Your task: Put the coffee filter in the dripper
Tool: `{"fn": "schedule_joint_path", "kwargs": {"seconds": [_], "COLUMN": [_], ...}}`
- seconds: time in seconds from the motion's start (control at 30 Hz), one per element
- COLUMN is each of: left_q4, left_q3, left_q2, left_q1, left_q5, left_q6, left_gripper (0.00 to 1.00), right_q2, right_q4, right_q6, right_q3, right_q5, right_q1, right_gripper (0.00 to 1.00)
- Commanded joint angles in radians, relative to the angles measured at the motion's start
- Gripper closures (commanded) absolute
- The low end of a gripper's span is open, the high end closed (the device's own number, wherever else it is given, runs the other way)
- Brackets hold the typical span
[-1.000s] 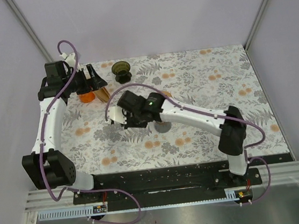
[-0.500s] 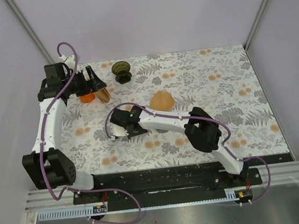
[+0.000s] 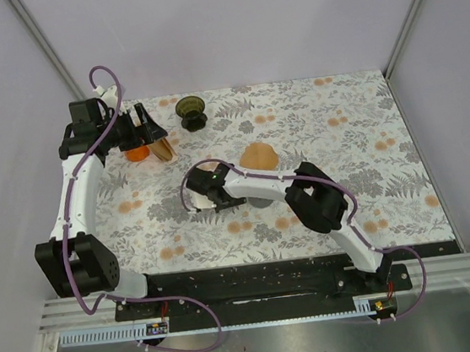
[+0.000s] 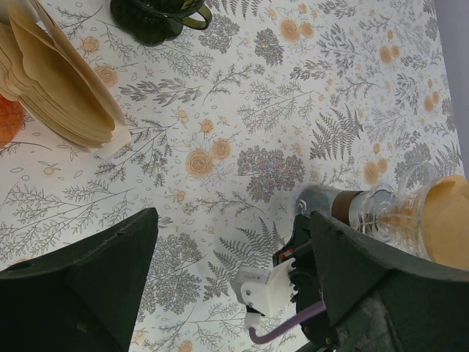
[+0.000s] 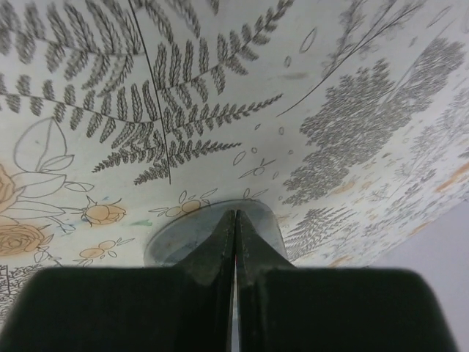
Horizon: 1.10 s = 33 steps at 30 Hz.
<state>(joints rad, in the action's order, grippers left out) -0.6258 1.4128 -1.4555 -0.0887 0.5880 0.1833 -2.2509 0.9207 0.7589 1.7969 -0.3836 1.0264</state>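
Note:
The dark olive-green dripper (image 3: 191, 111) stands at the back of the table, also at the top edge of the left wrist view (image 4: 150, 15). A stack of tan coffee filters (image 3: 162, 147) (image 4: 58, 81) lies near it. Another coffee filter (image 3: 257, 156) (image 4: 448, 227) sits in a clear glass funnel (image 4: 392, 214) on a grey round base (image 3: 260, 199) (image 5: 172, 242). My left gripper (image 3: 152, 130) (image 4: 231, 293) hangs open and empty above the stack. My right gripper (image 3: 236, 200) (image 5: 234, 214) is shut on nothing, low over the table, its tips at the grey base.
An orange object (image 3: 136, 152) (image 4: 6, 121) sits left of the filter stack. The flowered tablecloth (image 3: 340, 130) covers the table, with walls close on the left, back and right. My right arm's elbow (image 3: 316, 202) is folded over the table's middle.
My right gripper has shut and shifted right toward the grey base; its elbow has folded in to the left, uncovering the filter in the glass funnel. The left arm has stayed still.

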Motion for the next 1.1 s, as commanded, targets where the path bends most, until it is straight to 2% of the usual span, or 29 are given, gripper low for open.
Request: {"fn": "schedule_joint_path", "kwargs": {"seconds": [0.0,0.63,1.07], "left_q4": [0.057,0.055,0.055], "left_q3": [0.008,0.012,0.015], "left_q2": [0.017,0.012,0.011], "left_q1": [-0.009,-0.009,-0.009], "left_q5": [0.027,0.024,0.024], "left_q6": [-0.010,-0.015,-0.024], "left_gripper": [0.12,0.12,0.12], "right_q2": [0.077,0.264,0.346], "right_q4": [-0.032,-0.163,-0.201], "right_q6": [0.003,-0.059,-0.107], "right_q3": [-0.063,-0.370,-0.501], "right_q5": [-0.038,-0.083,-0.117], "right_q1": [-0.031,-0.221,-0.264], "right_gripper": [1.00,1.00,1.00]}}
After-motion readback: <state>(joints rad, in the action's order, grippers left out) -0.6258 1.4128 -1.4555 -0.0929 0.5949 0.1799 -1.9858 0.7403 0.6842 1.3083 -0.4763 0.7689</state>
